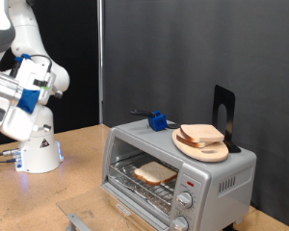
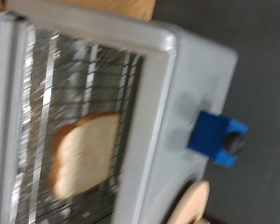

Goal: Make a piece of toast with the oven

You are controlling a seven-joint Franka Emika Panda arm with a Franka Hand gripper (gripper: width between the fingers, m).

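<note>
The silver oven (image 1: 222, 171) stands at the exterior view's right with its door (image 1: 125, 206) folded down and open. One pale slice of toast (image 1: 155, 172) lies flat on the wire rack inside. It also shows in the wrist view (image 2: 84, 154), lying on the rack (image 2: 75, 75) inside the oven's frame (image 2: 168, 103). The arm's hand (image 1: 4, 104) is raised at the exterior view's left edge, well away from the oven. Its fingers do not show in the wrist view.
On top of the oven sit a round wooden board (image 1: 206, 149) with other bread slices (image 1: 200, 134), a small blue object (image 1: 160, 122) and a black stand (image 1: 224, 114). The blue object (image 2: 217, 137) and the board's edge (image 2: 191, 201) show in the wrist view. The robot's base (image 1: 39, 149) stands on the wooden table.
</note>
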